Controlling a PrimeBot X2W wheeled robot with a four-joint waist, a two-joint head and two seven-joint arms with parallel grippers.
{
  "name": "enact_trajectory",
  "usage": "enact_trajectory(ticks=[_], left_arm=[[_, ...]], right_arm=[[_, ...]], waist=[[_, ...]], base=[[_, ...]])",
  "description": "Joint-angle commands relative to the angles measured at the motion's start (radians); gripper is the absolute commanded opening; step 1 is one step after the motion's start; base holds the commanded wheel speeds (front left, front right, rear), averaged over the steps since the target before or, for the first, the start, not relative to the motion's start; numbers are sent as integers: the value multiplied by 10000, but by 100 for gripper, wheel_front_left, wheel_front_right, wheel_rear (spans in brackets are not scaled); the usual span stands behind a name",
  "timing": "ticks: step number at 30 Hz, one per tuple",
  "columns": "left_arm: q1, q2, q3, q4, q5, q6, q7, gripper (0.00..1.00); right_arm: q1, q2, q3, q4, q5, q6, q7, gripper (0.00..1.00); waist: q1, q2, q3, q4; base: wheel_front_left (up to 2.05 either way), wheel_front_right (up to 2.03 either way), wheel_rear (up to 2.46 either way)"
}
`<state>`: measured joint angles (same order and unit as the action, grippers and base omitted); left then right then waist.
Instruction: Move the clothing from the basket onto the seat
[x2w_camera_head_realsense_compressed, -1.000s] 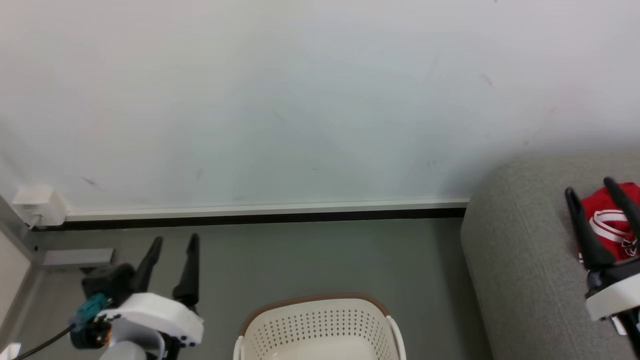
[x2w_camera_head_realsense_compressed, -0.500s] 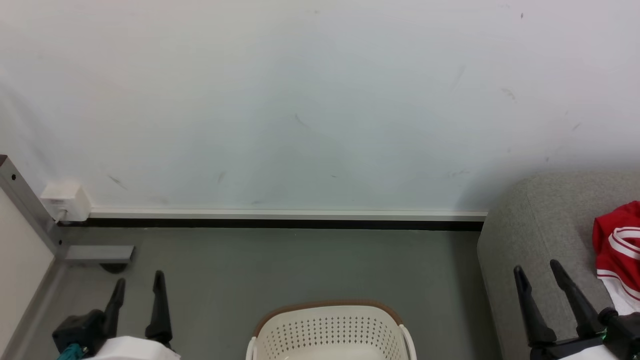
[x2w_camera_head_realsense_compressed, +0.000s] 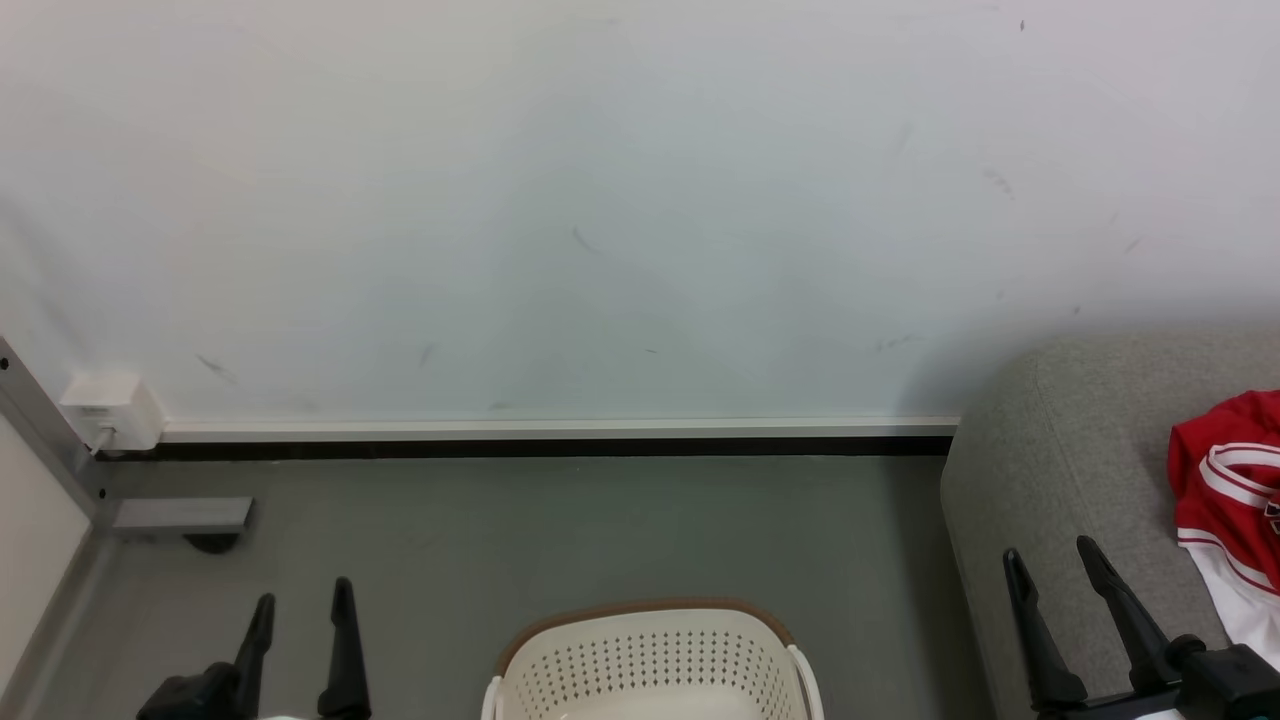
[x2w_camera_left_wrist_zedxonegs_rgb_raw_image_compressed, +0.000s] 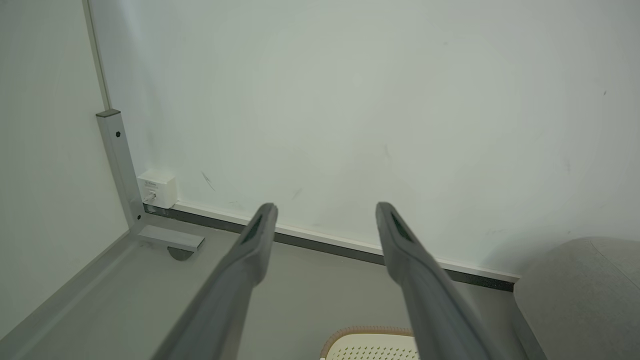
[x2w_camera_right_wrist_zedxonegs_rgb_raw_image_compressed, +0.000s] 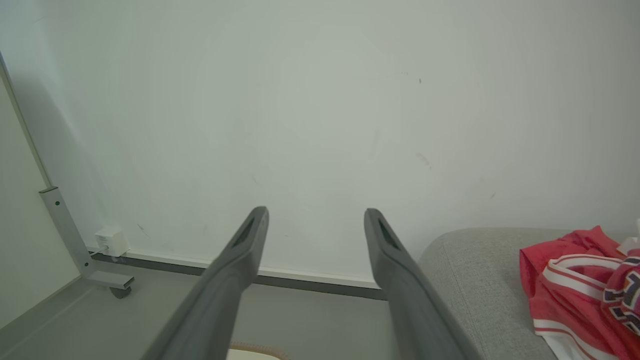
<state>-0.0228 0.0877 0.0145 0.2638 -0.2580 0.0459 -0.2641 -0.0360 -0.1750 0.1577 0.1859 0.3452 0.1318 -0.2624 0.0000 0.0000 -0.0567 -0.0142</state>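
1. The pale matt painted wall (x2w_camera_head_realsense_compressed: 600, 200) is taking up most of the head view. It is faintly scuffed, and the smooth grey floor (x2w_camera_head_realsense_compressed: 560, 530) is running along its dark skirting.
2. The large light-grey fabric-upholstered sofa with rounded edges (x2w_camera_head_realsense_compressed: 1060, 450) is standing at the right. Its woven cover is looking coarse enough that cloth should be staying put on it.
3. The cream-white oval plastic basket with perforated walls and a brown woven-look rim (x2w_camera_head_realsense_compressed: 650, 660) is sitting on the floor at bottom centre, near the sofa. Only its far wall is showing, so I cannot tell whether anything is left inside.
4. The soft red jersey clothing with white stripes (x2w_camera_head_realsense_compressed: 1225, 480) is lying crumpled on the sofa cushion.
5. The right gripper (x2w_camera_head_realsense_compressed: 1048, 548) was reaching up beside that garment a second ago. Now it is sitting low and drawn back, apart from the garment, with its two long dark fingers spread and carrying nothing — the head camera has shifted a little too. A release is looking done, leaving this arm free for the basket.
6. The left gripper (x2w_camera_head_realsense_compressed: 305, 590) is likewise lower than before, with its fingers parted and empty, over the floor left of the basket.
7. A small white plastic box (x2w_camera_head_realsense_compressed: 110, 412) is sitting at the wall's foot.
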Motion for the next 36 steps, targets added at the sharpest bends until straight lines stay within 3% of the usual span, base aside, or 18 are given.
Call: enact_trajectory(ticks=[1,10,29,30,34,36], left_arm=[[53,-18,111,66,145,-81,-3,100],[-87,-268,622,169,394,-527,-3,100],[-159,-357,862,422,410,-710,-3,100],[-105,-380,837,411,455,-695,1,0],[-15,-457,861,717,322,-730,88,0],[-145,-452,965,776,-237,-775,333,0]], right_arm=[[126,7,5,39,-79,-23,-29,100],[-24,56,-70,118,-64,-23,-30,100],[-59,56,17,307,167,-23,-30,100],[-27,86,9,276,157,0,0,0],[105,195,13,491,305,2,59,0],[68,238,-99,489,848,1,211,0]], waist=[[0,0,0,-15],[0,0,-10,-125],[0,0,-48,-164],[0,0,-48,-165],[0,0,-46,-164],[0,0,-31,-156]], base=[[0,0,0],[0,0,0],[0,0,0],[0,0,0],[0,0,0],[0,0,0]])
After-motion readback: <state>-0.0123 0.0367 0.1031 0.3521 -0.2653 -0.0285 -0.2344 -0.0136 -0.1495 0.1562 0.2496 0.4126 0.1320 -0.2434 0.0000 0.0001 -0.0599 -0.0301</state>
